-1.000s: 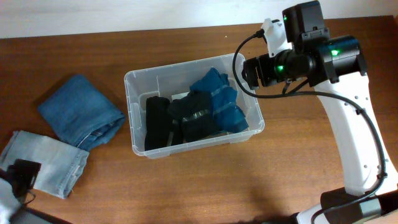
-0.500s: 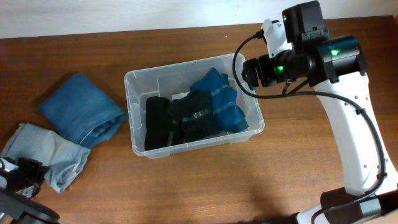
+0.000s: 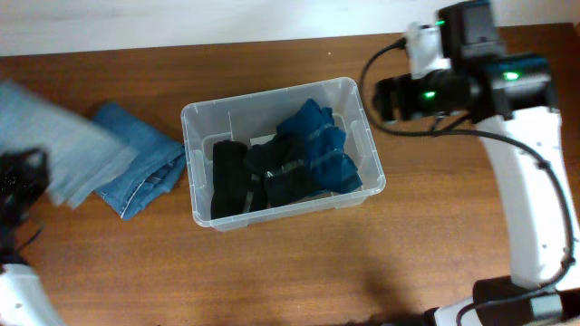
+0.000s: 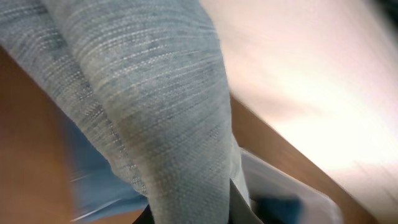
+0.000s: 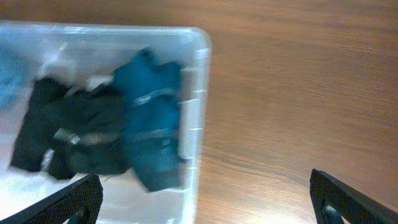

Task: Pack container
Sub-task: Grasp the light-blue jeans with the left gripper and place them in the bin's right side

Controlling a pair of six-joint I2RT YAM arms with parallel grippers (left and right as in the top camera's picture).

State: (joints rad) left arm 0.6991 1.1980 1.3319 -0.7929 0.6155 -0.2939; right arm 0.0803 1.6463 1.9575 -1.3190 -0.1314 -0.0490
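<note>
Container [image 3: 198, 149], clear rounded plastic, left pincer [image 3: 20, 181] gripping woven pale denim [image 4: 155, 93]

Motion-blurred pale denim [image 3: 68, 149], cut off at overhead's left edge.

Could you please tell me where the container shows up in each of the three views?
Overhead: the container sits mid-table.
Left wrist: only the container's corner, lower right, behind the pale denim.
Right wrist: the container fills the left half.
Shared landmark: the teal cloth inside it, plain in overhead and right wrist.
</note>
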